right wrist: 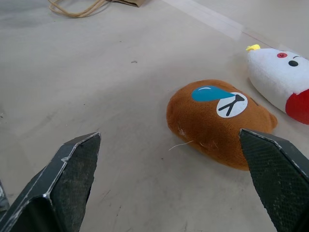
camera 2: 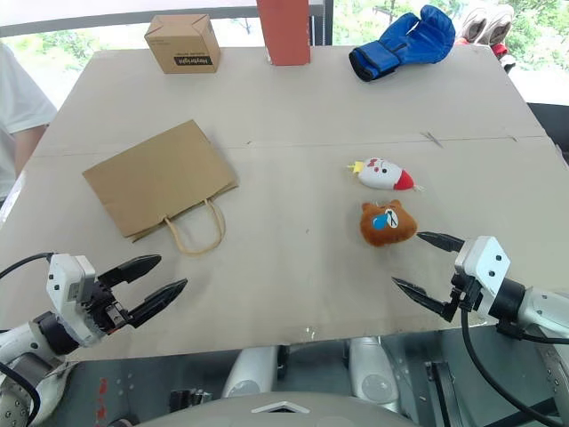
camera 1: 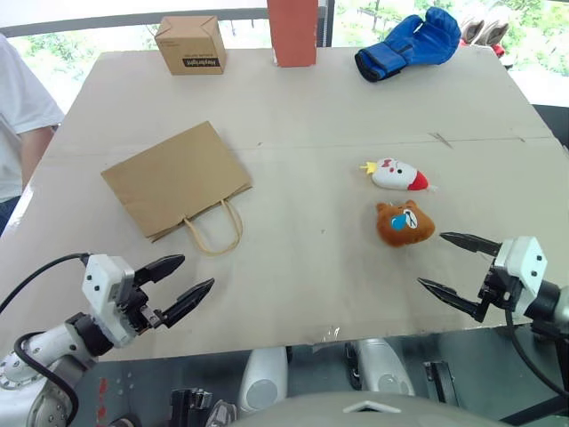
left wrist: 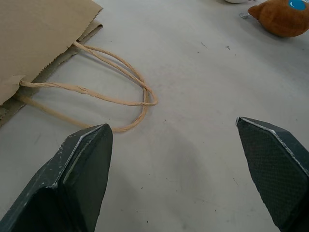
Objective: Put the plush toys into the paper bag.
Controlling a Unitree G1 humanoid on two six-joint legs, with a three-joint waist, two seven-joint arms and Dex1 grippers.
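The brown paper bag (camera 1: 178, 178) lies flat on the table's left half, its twisted handles (left wrist: 113, 87) toward me. Right of centre lie two plush toys: a white one with a red tip and yellow tuft (camera 1: 397, 174), and just nearer me an orange-brown bear face with a blue spot (camera 1: 404, 223). My left gripper (camera 1: 184, 281) hovers open near the front edge, a short way in front of the handles. Open as well, my right gripper (camera 1: 455, 261) sits just right of and nearer than the bear (right wrist: 217, 121). Neither holds anything.
At the far edge stand a small printed cardboard box (camera 1: 190, 44) and a red-brown upright block (camera 1: 292, 32); a blue boxing glove (camera 1: 409, 44) lies at the far right. A person's arm in a white sleeve (camera 1: 20, 107) is at the table's left side.
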